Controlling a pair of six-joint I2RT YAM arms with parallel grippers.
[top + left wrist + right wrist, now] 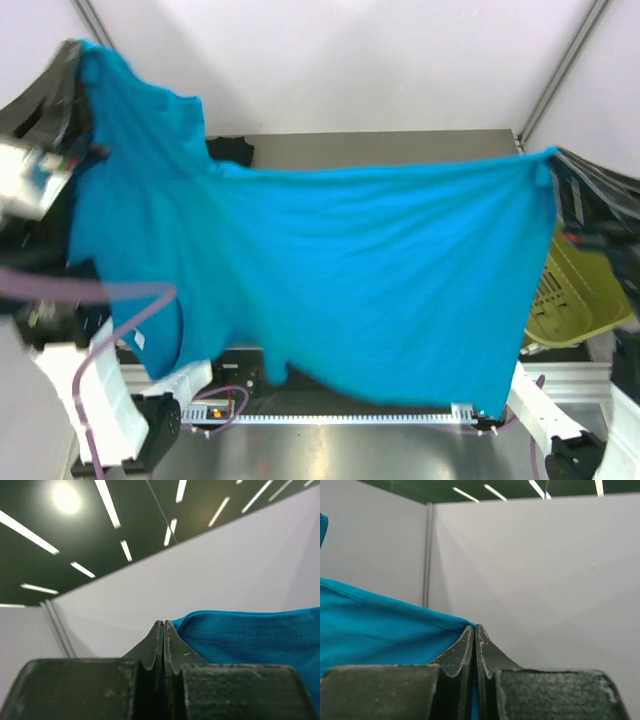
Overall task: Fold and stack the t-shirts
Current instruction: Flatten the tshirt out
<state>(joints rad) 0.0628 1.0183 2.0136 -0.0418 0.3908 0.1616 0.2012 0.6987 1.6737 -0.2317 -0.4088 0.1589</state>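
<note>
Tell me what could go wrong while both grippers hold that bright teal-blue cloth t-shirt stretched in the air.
The left gripper and right gripper each pinch only a thin edge of the teal-blue t-shirt, so it may slip free. Its hanging hem drapes by the left arm's white base and could snag.

T-shirt aloft over table, bin partly behind its right edge

teal t-shirt hiding most of the table, yellow-green bin partly showing behind it, dark cloth peeking out, too little to name, my left arm blurring
</note>
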